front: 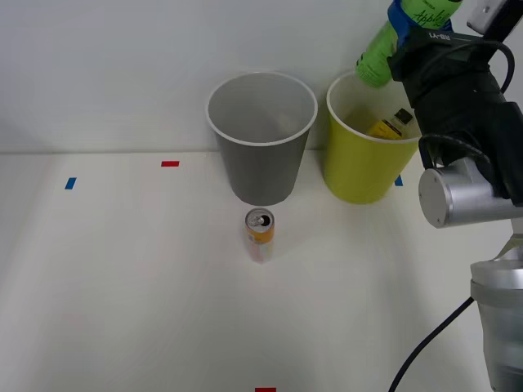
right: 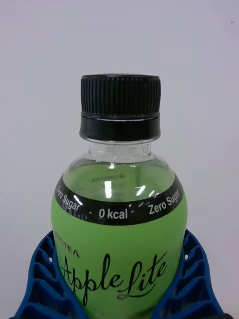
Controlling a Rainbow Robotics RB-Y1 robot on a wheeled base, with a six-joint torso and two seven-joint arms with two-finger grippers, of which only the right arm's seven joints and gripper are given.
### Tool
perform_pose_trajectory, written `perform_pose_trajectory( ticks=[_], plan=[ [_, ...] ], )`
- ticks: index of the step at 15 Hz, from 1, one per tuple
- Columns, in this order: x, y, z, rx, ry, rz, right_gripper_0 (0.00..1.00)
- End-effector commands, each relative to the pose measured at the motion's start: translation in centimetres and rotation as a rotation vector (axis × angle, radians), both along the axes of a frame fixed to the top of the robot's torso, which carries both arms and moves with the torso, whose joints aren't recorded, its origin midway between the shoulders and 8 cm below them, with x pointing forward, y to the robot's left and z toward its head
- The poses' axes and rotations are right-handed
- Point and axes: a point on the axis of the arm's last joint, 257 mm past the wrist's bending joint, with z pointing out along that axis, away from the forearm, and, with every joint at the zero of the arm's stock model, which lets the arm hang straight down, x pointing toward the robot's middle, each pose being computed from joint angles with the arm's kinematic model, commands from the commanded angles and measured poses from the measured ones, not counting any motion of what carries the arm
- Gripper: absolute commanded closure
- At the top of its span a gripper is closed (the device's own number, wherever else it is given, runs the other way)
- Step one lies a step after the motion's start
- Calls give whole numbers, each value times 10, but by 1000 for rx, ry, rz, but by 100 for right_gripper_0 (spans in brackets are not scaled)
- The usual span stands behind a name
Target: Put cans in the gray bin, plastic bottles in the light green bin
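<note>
Front view: white bench (front: 122, 310), pale wall behind.
Red and blue tape marks dot it; the right claw (right: 119, 299) pinches the green bottle (front: 409, 33) above the light green bin (front: 359, 175).

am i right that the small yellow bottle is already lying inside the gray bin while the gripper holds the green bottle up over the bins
Not quite. The front view shows the small yellow bottle inside the light green bin, not the gray bin. The rest holds: the right gripper grips the green bottle above the bins.
</note>
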Motion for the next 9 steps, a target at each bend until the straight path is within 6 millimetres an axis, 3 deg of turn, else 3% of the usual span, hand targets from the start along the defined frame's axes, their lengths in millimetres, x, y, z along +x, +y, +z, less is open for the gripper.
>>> perform_pose_trajectory(
  ticks=[1, 5, 9],
  plan=[
    [9, -7, -6, -52, 41, -46, 100],
    [33, -12, -28, -110, 80, -95, 100],
    [34, -15, -31, -121, 85, -109, 100]
  ],
)
